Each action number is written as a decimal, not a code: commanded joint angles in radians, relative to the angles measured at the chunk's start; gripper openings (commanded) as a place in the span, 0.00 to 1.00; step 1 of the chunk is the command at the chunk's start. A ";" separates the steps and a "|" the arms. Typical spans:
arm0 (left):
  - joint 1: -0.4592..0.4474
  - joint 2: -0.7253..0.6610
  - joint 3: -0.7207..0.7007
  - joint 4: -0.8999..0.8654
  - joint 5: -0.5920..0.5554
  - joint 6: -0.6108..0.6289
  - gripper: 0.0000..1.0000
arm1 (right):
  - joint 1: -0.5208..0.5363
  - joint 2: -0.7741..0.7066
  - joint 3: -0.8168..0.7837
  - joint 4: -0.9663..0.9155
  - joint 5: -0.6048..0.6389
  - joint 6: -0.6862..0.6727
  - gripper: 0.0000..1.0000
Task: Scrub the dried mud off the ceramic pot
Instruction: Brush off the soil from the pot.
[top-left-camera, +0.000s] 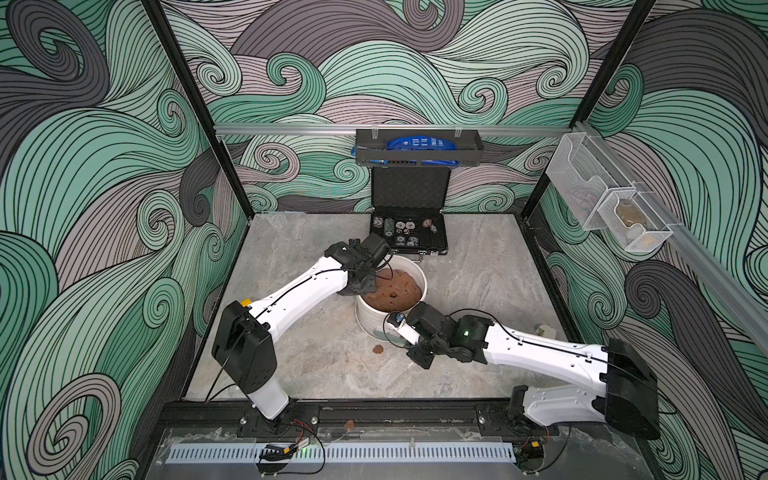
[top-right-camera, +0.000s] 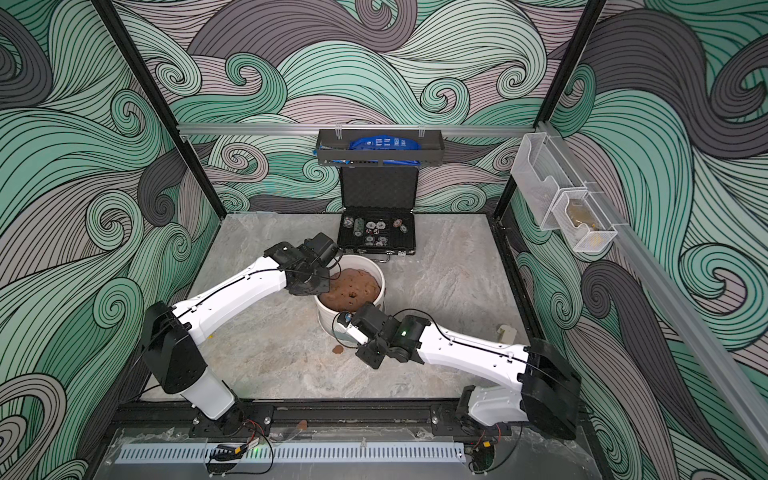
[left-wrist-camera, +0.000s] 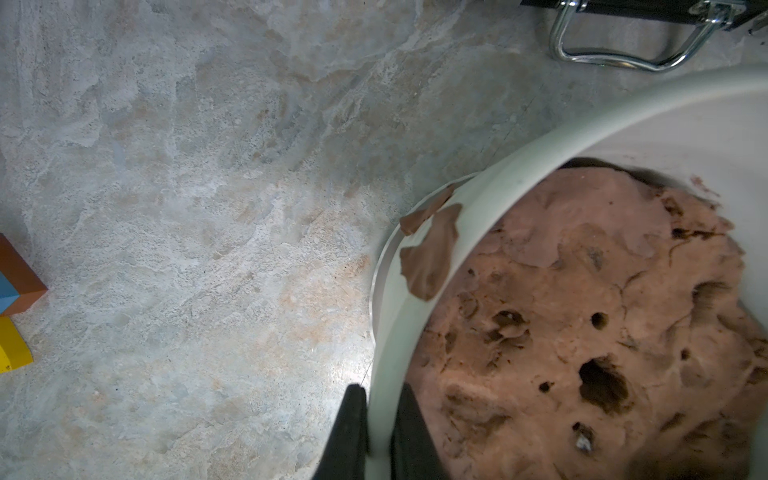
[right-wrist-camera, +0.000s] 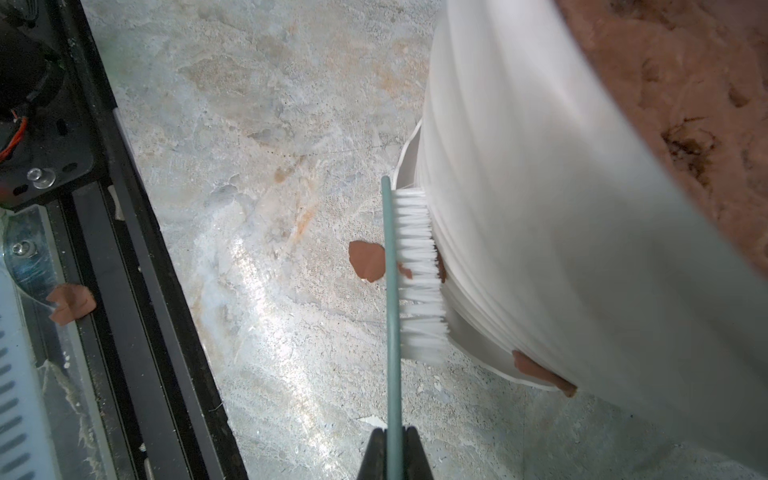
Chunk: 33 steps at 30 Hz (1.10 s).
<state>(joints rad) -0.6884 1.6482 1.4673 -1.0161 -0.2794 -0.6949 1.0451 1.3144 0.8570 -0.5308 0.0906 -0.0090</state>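
My right gripper (right-wrist-camera: 394, 434) clamps a brush (right-wrist-camera: 419, 274), bristles pressed on the ceramic pot (right-wrist-camera: 540, 208) beside dried mud (right-wrist-camera: 441, 270); my left gripper (left-wrist-camera: 379, 392) pinches its rim.

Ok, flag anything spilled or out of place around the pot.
One dried mud flake lies loose on the table beside the base of the ceramic pot. Another flake sits at the front rail, well away from the pot. Both look like scattered debris. More patches cling to the pot's rim.

Poker case (top-left-camera: 409, 239) just behind ceramic pot (top-left-camera: 422, 277)
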 joint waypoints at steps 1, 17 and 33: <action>-0.001 0.003 -0.022 0.016 0.040 0.107 0.14 | -0.009 0.021 0.041 -0.052 -0.037 -0.035 0.00; 0.019 0.011 -0.016 0.027 0.044 0.171 0.13 | 0.053 0.105 0.194 -0.325 0.171 -0.103 0.00; 0.035 0.028 -0.012 0.057 0.082 0.245 0.13 | 0.058 0.035 0.201 -0.177 0.081 -0.178 0.00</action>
<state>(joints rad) -0.6567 1.6501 1.4635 -0.9596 -0.2333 -0.5114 1.1103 1.3079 1.0367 -0.7452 0.1528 -0.1806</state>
